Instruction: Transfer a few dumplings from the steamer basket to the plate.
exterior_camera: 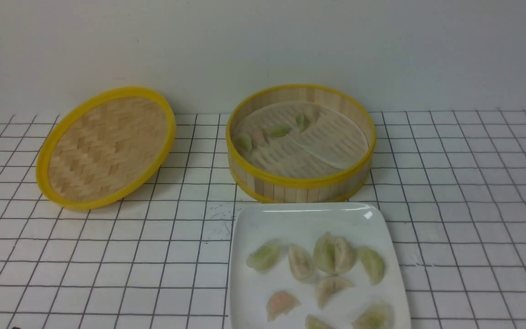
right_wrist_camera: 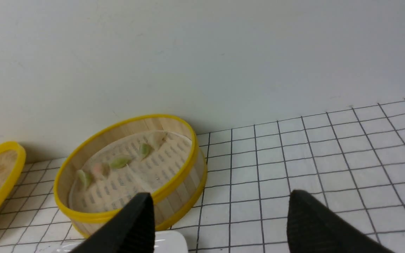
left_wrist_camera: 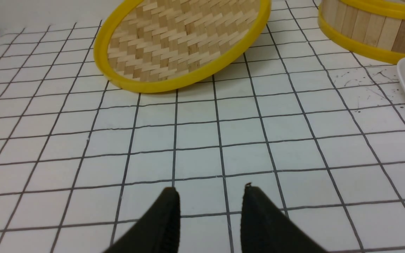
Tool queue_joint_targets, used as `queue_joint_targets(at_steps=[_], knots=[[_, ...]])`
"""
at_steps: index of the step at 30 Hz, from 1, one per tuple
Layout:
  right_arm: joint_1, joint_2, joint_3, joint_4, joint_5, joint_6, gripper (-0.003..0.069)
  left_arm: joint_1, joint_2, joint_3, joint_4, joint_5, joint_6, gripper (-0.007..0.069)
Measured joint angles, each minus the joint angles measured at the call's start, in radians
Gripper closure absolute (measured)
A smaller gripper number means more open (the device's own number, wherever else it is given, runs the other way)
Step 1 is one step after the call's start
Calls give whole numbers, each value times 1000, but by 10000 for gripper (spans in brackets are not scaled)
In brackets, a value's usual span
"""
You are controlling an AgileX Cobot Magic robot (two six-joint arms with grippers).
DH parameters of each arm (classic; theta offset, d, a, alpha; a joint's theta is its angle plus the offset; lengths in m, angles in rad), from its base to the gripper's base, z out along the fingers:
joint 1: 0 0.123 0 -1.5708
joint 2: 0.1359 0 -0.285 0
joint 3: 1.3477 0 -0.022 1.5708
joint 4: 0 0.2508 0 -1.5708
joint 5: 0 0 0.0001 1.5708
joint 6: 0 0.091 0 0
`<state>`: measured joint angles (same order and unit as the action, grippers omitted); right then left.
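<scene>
A white surface (exterior_camera: 107,256) ruled with a dark grid fills the front view, with a plain pale wall behind it.

Neither arm shows in the front view. The left gripper (left_wrist_camera: 209,191), seen only from its own wrist camera, has its two black fingers a little apart, empty and hovering over bare grid squares. Beyond it, toward 11 o'clock, lies a flat woven lid (exterior_camera: 106,147) with a yellow rim, tilted so that its far edge is raised.

At 12 o'clock in the front view stands the steamer basket (exterior_camera: 300,183), round, with bamboo slats and yellow rims, holding a whitish paper liner (exterior_camera: 331,146). A few dumplings (exterior_camera: 278,131) remain in its left and back part, mostly pale green, one pinkish.

Just in front of the basket, at about 5 o'clock, sits the plate (exterior_camera: 304,219), glossy, white and square, almost touching the basket's base. About nine crescent dumplings lie on it, pale green and beige, one pinkish near its front left; two in the middle press against each other.

The right gripper (right_wrist_camera: 220,198), shown by its wrist camera, is released wide, its black fingers far apart and holding nothing, raised nearer the front, outside the front view.
</scene>
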<state>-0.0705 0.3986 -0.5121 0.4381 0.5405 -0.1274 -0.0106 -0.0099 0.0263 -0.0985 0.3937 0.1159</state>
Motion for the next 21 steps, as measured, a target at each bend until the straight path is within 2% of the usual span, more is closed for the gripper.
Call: queue_joint_targets(at_steps=[7, 14, 21], knots=[[0, -150, 173, 47, -53, 1, 200, 0, 0, 0, 0, 0, 0, 400], [0, -195, 276, 50, -115, 1, 200, 0, 0, 0, 0, 0, 0, 400], [0, -198, 394, 132, -316, -2, 200, 0, 0, 0, 0, 0, 0, 400]])
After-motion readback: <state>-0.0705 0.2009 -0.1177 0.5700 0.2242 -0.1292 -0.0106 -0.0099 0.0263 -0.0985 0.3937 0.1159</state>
